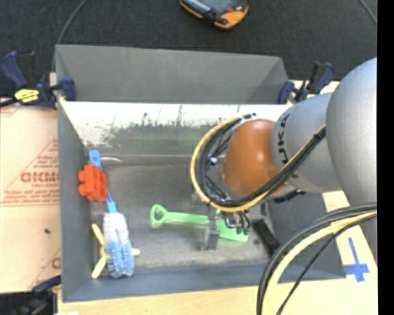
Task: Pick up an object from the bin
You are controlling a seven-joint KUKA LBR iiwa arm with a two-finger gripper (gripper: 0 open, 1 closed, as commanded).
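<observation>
Pincer (217, 233) low in front-right part of grey bin (164, 120), beneath orange wrist cover (249, 159), down at wide end of green plastic tool (184, 218). Cannot tell how far open, nor whether anything gripped. Green tool flat on bin floor, ringed handle end pointing left, wide end under pincer. Well apart, by left wall: 1 red-orange block (92, 182) touching blue-handled brush (115, 238) with white bristles; pale stick (100, 262) crossing brush near front-left corner.

Bright light from above: glare on bin (151, 120) far wall & arm (354, 130) top, dark shadow under wrist.
</observation>
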